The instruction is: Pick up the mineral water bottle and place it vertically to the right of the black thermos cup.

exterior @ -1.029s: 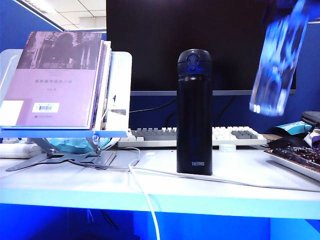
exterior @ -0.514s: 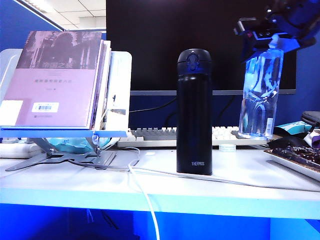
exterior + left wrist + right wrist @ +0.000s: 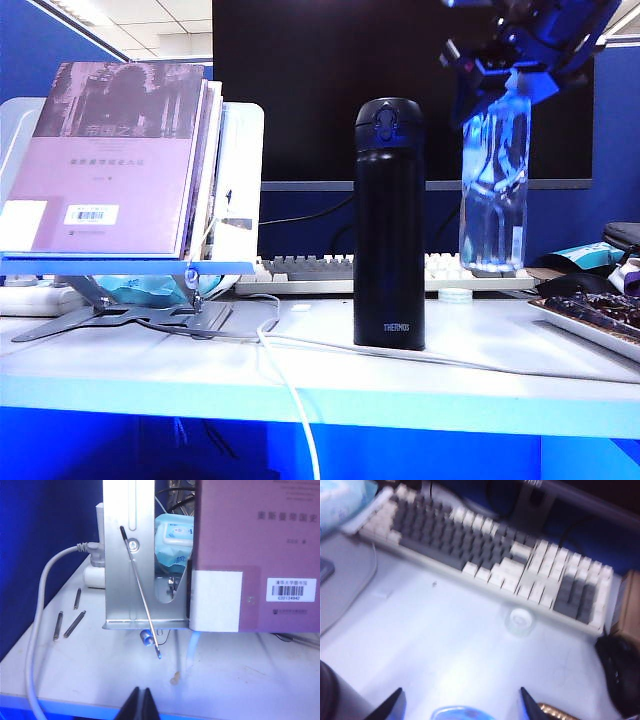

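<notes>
The black thermos cup point(image 3: 389, 225) stands upright mid-table. To its right the clear mineral water bottle point(image 3: 493, 190) hangs nearly upright, its base in front of the keyboard. My right gripper point(image 3: 508, 72) is shut on the bottle's top, coming in from the upper right. In the right wrist view the bottle's blue-tinted body point(image 3: 457, 713) shows between the two dark fingertips of the right gripper point(image 3: 462, 707), with the thermos cup point(image 3: 327, 690) as a dark shape at the frame edge. My left gripper point(image 3: 141, 704) is shut and empty, hovering over the table edge near the book stand.
A book point(image 3: 115, 160) leans on a metal stand point(image 3: 120, 315) at the left. A keyboard point(image 3: 310, 272) and dark monitor point(image 3: 300, 90) sit behind. A white cable point(image 3: 290, 390) runs over the front edge. A small clear round lid point(image 3: 520, 620) and a tray point(image 3: 590, 320) lie to the right.
The bottle swung from a tilt at the far right to nearly upright. It moved left toward the thermos cup and came down, carried by the right gripper. The left arm stayed still.
</notes>
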`<state>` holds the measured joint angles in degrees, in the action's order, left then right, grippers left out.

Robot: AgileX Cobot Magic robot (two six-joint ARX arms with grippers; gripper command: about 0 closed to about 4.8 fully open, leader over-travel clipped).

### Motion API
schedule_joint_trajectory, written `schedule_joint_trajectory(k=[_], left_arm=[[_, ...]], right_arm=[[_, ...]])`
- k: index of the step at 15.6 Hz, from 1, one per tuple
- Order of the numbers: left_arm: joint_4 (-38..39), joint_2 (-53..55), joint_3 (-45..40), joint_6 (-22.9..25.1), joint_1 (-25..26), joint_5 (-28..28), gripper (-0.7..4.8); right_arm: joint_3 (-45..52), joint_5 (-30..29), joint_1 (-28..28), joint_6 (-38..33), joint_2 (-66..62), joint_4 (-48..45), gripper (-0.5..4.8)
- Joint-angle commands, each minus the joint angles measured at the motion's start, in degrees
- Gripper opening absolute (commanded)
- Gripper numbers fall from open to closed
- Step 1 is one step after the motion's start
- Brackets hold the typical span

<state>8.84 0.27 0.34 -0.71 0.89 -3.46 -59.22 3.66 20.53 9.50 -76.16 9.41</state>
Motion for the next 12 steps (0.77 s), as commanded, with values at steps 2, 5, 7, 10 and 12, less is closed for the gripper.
schedule_joint_trajectory(k=[2, 5, 7, 10, 12], left_arm=[[0.5, -0.2, 0.0, 0.2, 0.0, -0.3, -0.04], [0.5, -0.2, 0.0, 0.2, 0.0, -0.3, -0.04], [0.5, -0.2, 0.0, 0.2, 0.0, -0.3, -0.04], [0.5, -0.2, 0.0, 0.2, 0.0, -0.3, -0.04], [0.5, -0.2, 0.0, 0.2, 0.0, -0.3, -0.04]], right_arm=[[-1.3, -1.3, 0.0, 1.4, -0.3, 1.4, 2.81], [-1.3, -2.3, 0.0, 2.1, -1.9, 1.5, 2.81], [-1.3, -2.6, 0.0, 2.1, -3.5, 1.6, 2.81], [-1.3, -2.6, 0.0, 2.2, -5.6, 1.5, 2.81], [-1.3, -3.2, 0.0, 2.2, -6.3, 1.2, 2.81]])
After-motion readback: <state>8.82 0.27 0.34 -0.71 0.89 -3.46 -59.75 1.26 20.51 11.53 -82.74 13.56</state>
